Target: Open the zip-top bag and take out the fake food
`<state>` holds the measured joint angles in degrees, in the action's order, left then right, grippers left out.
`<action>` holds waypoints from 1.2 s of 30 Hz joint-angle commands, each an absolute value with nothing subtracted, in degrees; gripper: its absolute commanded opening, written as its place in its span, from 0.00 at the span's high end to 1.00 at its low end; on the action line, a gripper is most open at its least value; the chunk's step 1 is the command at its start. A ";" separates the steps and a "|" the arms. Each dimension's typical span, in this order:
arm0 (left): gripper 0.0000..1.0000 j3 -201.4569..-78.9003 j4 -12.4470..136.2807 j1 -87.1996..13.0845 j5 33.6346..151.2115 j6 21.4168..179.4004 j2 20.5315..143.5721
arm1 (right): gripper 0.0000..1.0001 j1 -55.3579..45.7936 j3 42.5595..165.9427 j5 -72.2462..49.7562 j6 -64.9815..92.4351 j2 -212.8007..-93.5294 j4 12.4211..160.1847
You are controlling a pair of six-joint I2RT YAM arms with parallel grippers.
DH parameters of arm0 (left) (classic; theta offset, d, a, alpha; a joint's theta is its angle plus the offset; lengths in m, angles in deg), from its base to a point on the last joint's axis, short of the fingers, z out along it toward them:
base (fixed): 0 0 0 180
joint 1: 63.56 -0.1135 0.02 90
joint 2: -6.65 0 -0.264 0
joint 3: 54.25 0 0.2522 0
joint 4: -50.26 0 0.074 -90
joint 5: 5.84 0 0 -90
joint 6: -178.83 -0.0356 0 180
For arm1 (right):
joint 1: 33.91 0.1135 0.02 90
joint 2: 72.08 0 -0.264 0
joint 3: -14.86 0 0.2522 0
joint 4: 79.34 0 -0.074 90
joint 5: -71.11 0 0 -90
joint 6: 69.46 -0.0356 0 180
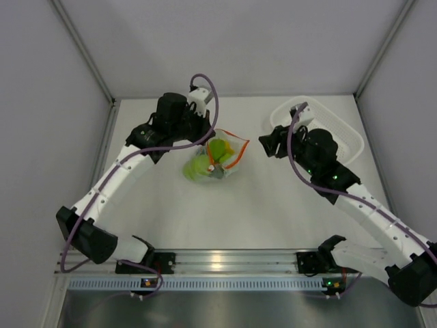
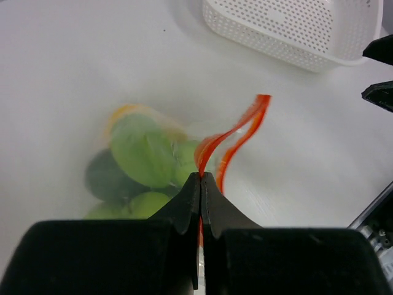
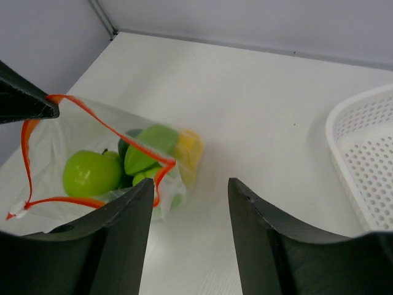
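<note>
The zip-top bag (image 1: 213, 160) is a clear pouch hanging from my left gripper above the table's middle, its orange-red zip strip (image 2: 236, 132) parted so the mouth gapes. Inside it lies the fake food (image 1: 205, 164): light-green round pieces (image 3: 92, 173), a yellow piece (image 3: 189, 147) and a dark-green one (image 2: 104, 178). My left gripper (image 2: 201, 177) is shut on one side of the zip strip near its middle. My right gripper (image 3: 190, 187) is open and empty, a short way right of the bag, its jaws facing the bag's mouth.
A white perforated basket (image 1: 341, 130) stands at the back right, behind the right arm; it also shows in the left wrist view (image 2: 295, 27) and the right wrist view (image 3: 362, 160). Grey walls close the table's back and sides.
</note>
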<state>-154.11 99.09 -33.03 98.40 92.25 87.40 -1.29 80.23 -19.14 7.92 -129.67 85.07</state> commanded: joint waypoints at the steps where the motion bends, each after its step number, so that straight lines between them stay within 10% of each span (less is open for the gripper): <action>1: 1.00 -149.78 93.39 -32.80 90.05 108.76 82.68 | 0.46 -2.53 83.90 -17.93 -0.61 -130.79 82.68; 18: 1.00 -119.17 55.24 -14.78 60.37 136.72 74.06 | 0.54 3.35 71.78 -5.00 -24.80 -141.51 103.67; 33: 1.00 -115.38 52.16 -12.84 53.49 141.83 69.84 | 0.38 8.45 71.33 -21.16 -30.79 -155.92 103.34; 36: 1.00 -115.47 52.16 -12.84 53.14 140.95 70.37 | 0.51 8.37 71.86 -23.36 -30.35 -157.86 101.67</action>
